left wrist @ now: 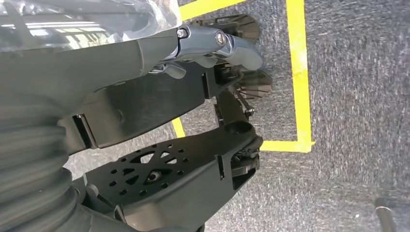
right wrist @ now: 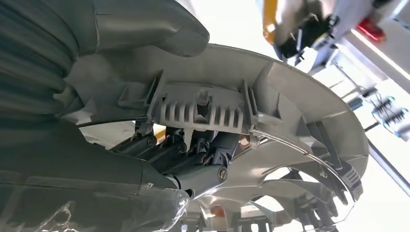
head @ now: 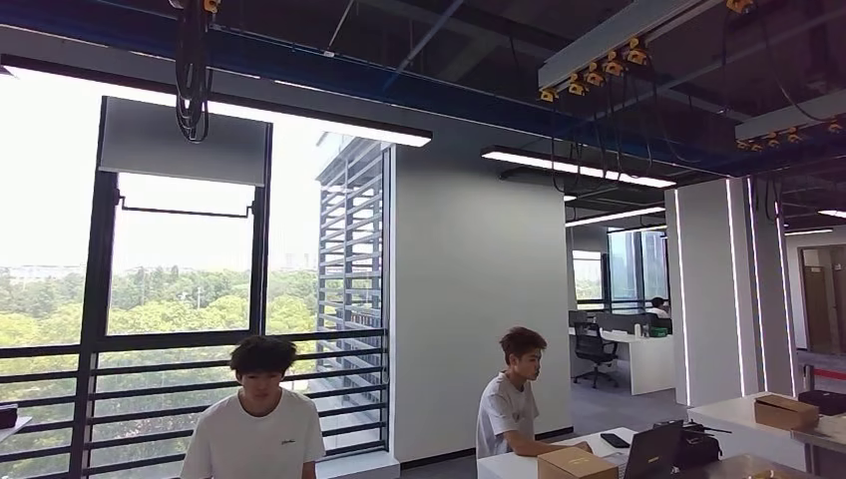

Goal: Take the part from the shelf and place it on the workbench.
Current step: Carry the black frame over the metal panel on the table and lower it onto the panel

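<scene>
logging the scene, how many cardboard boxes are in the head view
2: one cardboard box on the white desk by the seated person, another cardboard box on the far right table. Others may be hidden.

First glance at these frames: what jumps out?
In the right wrist view, the right hand grips a large curved grey plastic part with ribs and cut-outs, held up against bright ceiling lights. In the head view, two people in white T-shirts sit by a tall window, with cardboard boxes on the white tables. The left wrist view looks down at grey carpet marked with yellow tape.
</scene>
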